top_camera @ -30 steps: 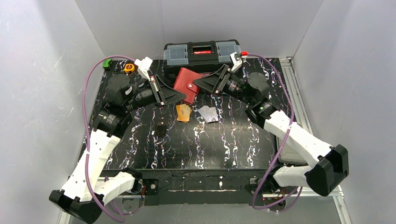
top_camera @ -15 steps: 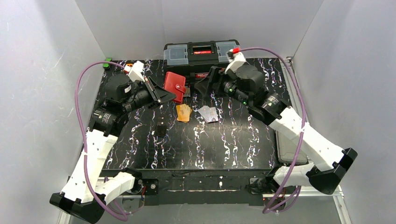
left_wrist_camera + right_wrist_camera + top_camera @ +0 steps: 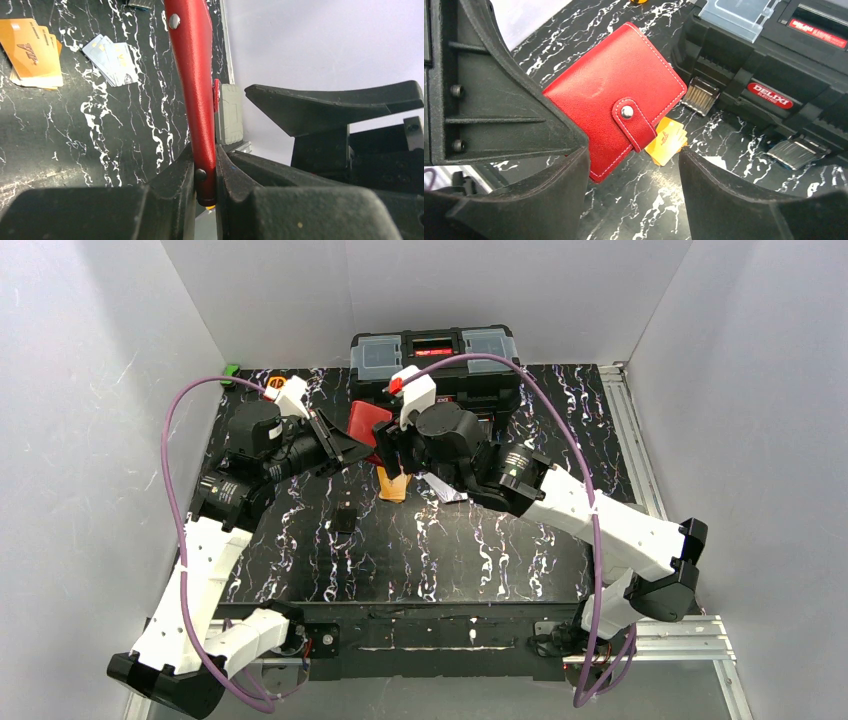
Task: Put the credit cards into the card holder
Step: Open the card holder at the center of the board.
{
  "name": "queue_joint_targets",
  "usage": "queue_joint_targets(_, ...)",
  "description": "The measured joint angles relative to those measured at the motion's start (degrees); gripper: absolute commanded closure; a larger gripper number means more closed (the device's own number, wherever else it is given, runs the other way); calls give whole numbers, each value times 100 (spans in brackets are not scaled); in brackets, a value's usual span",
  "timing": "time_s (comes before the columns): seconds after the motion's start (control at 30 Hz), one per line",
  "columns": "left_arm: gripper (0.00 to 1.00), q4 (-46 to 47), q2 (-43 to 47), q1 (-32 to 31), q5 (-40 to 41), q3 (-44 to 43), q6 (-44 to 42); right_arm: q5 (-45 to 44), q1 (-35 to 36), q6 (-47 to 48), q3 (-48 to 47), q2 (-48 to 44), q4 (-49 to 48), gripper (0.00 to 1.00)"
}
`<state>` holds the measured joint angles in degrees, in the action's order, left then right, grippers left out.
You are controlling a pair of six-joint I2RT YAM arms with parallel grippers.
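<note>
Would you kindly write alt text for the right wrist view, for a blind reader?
A closed red leather folding wallet with a snap tab shows centre, beyond the open right tool. Orange plastic cards peek from behind it on the black marbled table; a black plastic toolbox stands upper right.

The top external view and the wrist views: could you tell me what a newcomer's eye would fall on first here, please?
The red card holder, snapped shut, is clamped by one edge in the left gripper, close to the black toolbox. The right gripper hangs open just in front of it. The credit cards lie on the marbled table in two fanned piles, one orange, one whitish-grey.
</note>
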<state>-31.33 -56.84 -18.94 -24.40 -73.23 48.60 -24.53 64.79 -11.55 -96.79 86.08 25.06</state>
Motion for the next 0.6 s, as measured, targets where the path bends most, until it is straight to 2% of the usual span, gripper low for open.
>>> queue_joint_targets(0.3,100,-33,-7,13,-20,0,90,-625,282,887,-433,382,35,35)
queue_joint_targets(0.6,100,-179,-44,42,-39,-118,157,-1213,616,1825,-295,483,-391,40)
